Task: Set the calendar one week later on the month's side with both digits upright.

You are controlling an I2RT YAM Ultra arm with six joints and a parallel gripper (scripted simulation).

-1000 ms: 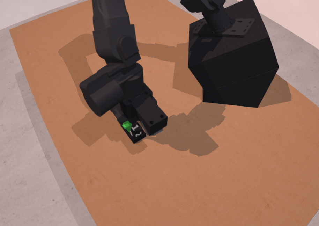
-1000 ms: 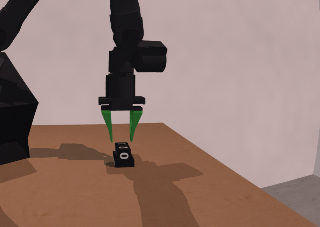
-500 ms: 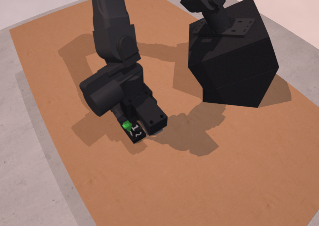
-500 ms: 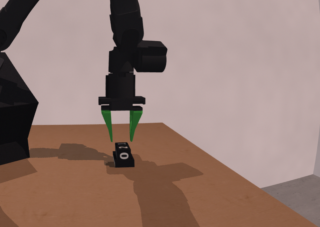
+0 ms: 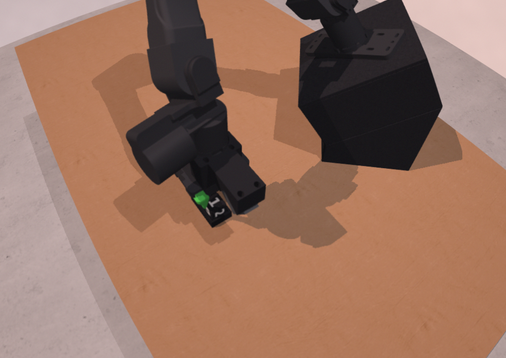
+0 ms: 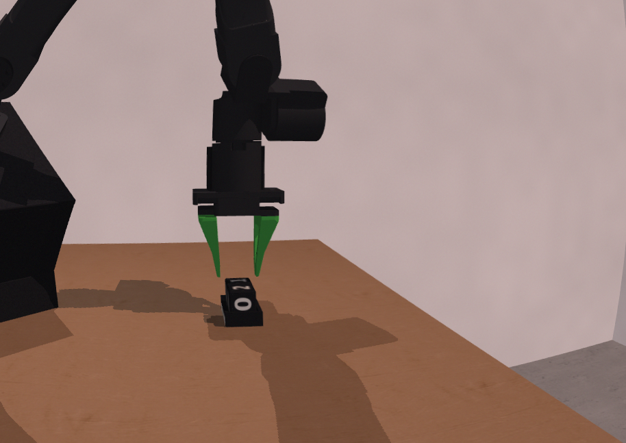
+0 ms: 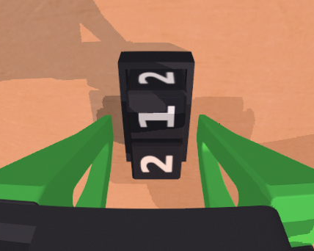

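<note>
The black calendar tray [image 6: 242, 312] lies flat on the wooden table with two black cubes in it, side by side. In the wrist view the far cube [image 7: 156, 78] shows a 1 on top and a 2 on its end face. The near cube [image 7: 156, 117] shows a 2 on top. The exterior view shows a 0 on the opposite end face. The calendar also shows in the top view [image 5: 216, 213]. My gripper [image 6: 237, 274] points straight down, its green fingertips just above the cubes and apart from them. It is open and empty, and straddles the near cube in the wrist view [image 7: 155, 122].
The arm's large black base block [image 5: 367, 100] stands on the table behind and to the right of the calendar, and at the left edge in the exterior view [image 6: 24, 211]. The table's edge [image 6: 455, 326] runs along the right side.
</note>
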